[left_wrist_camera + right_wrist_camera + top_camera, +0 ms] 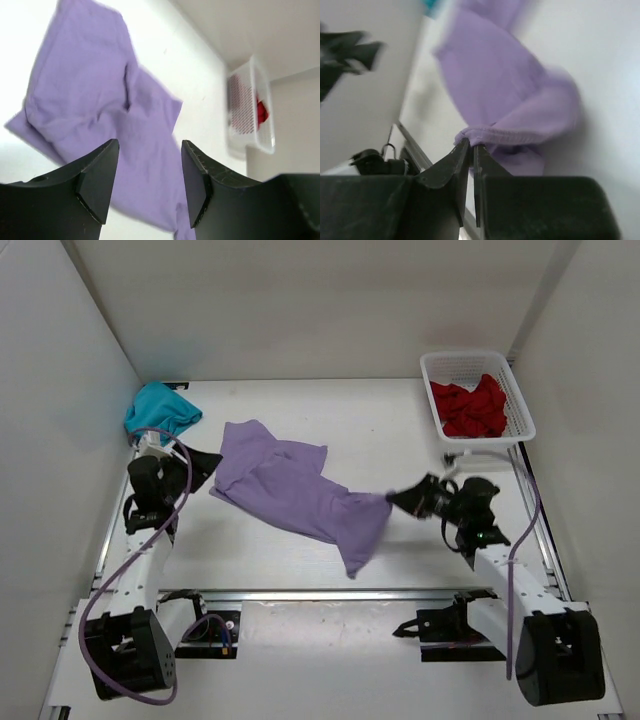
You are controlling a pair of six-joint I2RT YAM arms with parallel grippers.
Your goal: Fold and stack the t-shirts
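Observation:
The lavender t-shirt (295, 490) lies rumpled across the middle of the table, stretched from upper left to lower right. My right gripper (393, 499) is shut on its hem at the right end (472, 145), lifting that edge a little. My left gripper (205, 464) stands open just left of the shirt's left edge, with only cloth (100, 100) and table behind its gap (150, 172). The teal t-shirt (157, 408) is bunched in the far left corner. The red t-shirt (470, 407) lies crumpled inside the white basket (522, 403).
White walls close in the table on the left, back and right. The mesh basket (250, 110) sits at the far right corner. A metal rail (330, 593) runs along the near edge between the two arm bases.

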